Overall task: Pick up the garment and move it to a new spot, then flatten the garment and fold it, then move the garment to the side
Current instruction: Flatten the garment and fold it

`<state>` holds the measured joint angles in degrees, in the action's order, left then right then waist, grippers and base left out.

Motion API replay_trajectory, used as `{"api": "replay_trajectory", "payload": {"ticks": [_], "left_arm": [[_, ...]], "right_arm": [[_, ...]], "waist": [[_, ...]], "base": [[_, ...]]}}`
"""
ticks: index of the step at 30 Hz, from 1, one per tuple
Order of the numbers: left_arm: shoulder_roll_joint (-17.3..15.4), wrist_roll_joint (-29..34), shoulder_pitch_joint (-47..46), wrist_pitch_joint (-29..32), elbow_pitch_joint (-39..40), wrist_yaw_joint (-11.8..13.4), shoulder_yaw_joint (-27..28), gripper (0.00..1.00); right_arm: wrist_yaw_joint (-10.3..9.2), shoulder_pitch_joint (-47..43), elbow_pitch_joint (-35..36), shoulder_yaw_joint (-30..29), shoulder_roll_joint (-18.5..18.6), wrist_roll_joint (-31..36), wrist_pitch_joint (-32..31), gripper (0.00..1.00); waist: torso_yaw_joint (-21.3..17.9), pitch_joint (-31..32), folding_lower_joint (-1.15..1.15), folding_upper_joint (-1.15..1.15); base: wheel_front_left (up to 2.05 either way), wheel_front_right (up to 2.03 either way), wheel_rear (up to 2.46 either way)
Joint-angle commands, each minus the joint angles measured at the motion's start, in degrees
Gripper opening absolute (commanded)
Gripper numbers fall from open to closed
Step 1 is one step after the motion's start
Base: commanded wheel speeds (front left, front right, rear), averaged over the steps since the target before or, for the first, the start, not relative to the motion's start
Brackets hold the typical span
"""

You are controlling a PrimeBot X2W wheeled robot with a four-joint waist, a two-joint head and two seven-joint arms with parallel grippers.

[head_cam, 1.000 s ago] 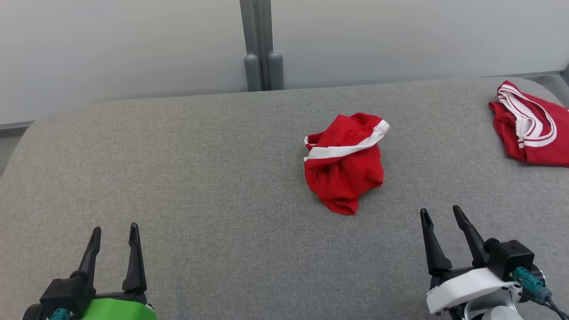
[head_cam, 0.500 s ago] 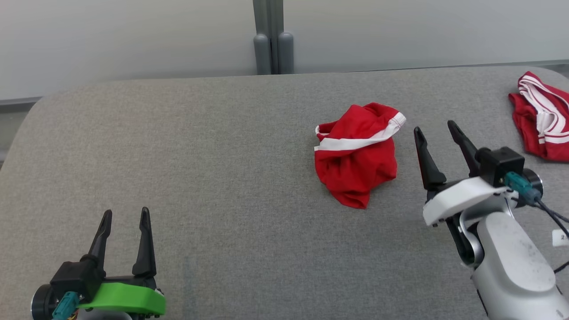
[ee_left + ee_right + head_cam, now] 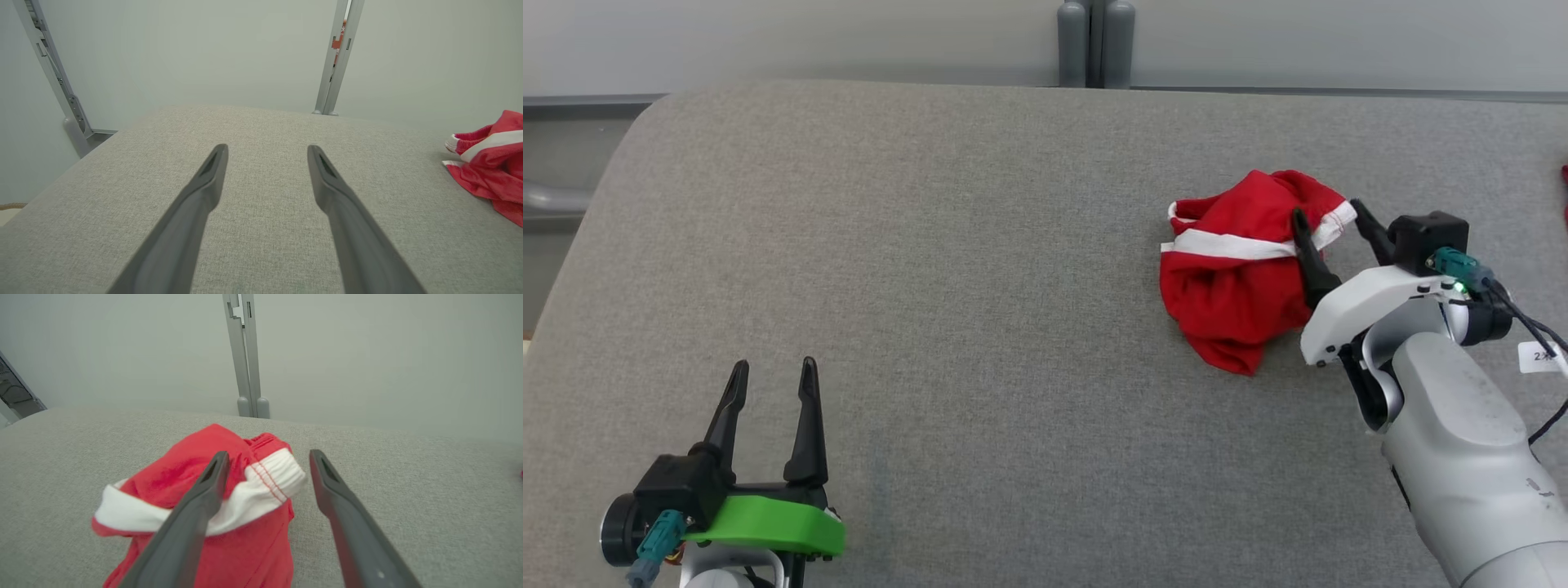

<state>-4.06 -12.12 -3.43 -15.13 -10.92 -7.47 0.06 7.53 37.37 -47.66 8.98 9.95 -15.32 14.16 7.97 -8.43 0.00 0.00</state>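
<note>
Nothing done yet: my right pincer (image 3: 1326,209), jaws apart around the crumpled garment (image 3: 1225,294) toward the worktop (image 3: 931,245) right edge; grabbing, flattening and folding remain.

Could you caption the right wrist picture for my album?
Open right gripper poised around the white waistband of a crumpled red garment.

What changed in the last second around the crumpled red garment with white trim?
The right claw reached forward from near the robot to the crumpled red garment with white trim; its open fingers now straddle the white-banded corner, nothing gripped yet. The head camera also shifted. Unchanged: garment heaped on the grey fabric surface, left claw open and idle.
</note>
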Motion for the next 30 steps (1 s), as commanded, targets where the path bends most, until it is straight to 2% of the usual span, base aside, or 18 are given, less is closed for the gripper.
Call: {"api": "replay_trajectory", "payload": {"ticks": [1,3,4,8,12,19,25,28,30], "left_arm": [[0.2,-0.26,-1.01,0.0,-0.03,0.01,0.16,1.0],[0.3,-0.22,-1.06,0.0,-0.03,0.01,0.3,1.0],[0.33,-0.18,-1.01,0.0,-0.03,0.01,0.46,1.0],[0.46,0.05,-0.62,0.0,-0.27,0.01,0.79,1.0],[0.48,0.21,-0.77,0.0,-0.44,0.01,0.45,1.0],[0.61,0.07,0.08,0.0,-0.92,0.01,-0.56,1.0],[0.73,-0.45,1.47,0.01,-0.8,0.01,-0.73,1.0],[0.83,-0.54,1.78,0.0,-0.51,0.01,-0.6,1.0],[0.89,-0.64,1.84,0.0,-0.4,0.01,-0.59,1.0]], "right_arm": [[-0.1,0.42,-1.55,0.47,-0.36,-1.25,0.33,1.0],[-0.1,0.45,-2.76,0.8,-0.65,-2.85,0.68,0.05],[-0.1,0.26,-3.2,1.05,-0.68,-3.38,0.71,0.0],[-0.1,-0.08,-2.9,1.53,0.11,-4.91,1.1,0.0],[-0.1,-0.93,0.27,-0.47,2.94,-4.77,1.05,0.0],[-0.1,0.72,3.96,-1.88,11.74,-1.96,1.08,0.0],[-0.1,4.22,7.53,1.44,17.63,-0.01,1.09,0.0],[-0.1,6.34,9.77,5.05,18.22,0.02,0.3,0.0],[-0.1,7.42,11.13,7.9,17.03,-0.67,-0.38,0.0]], "waist": [[0.93,-0.89,0.0,0.0],[0.93,-1.01,0.0,0.0],[0.82,-0.96,0.0,0.0],[-0.21,-0.45,0.0,0.0],[-1.06,0.46,0.0,0.0],[-1.38,2.61,0.0,0.0],[-1.23,4.2,0.0,0.0],[-1.09,4.48,0.0,0.0],[-0.87,4.52,0.0,0.0]], "base": [[0.0,0.0,0.0],[0.0,0.0,0.0],[0.0,0.0,0.0],[0.0,0.0,0.0],[0.0,0.0,0.0],[0.0,0.0,0.0],[0.0,0.0,0.0],[0.0,0.0,0.0],[0.0,0.0,0.0]]}}
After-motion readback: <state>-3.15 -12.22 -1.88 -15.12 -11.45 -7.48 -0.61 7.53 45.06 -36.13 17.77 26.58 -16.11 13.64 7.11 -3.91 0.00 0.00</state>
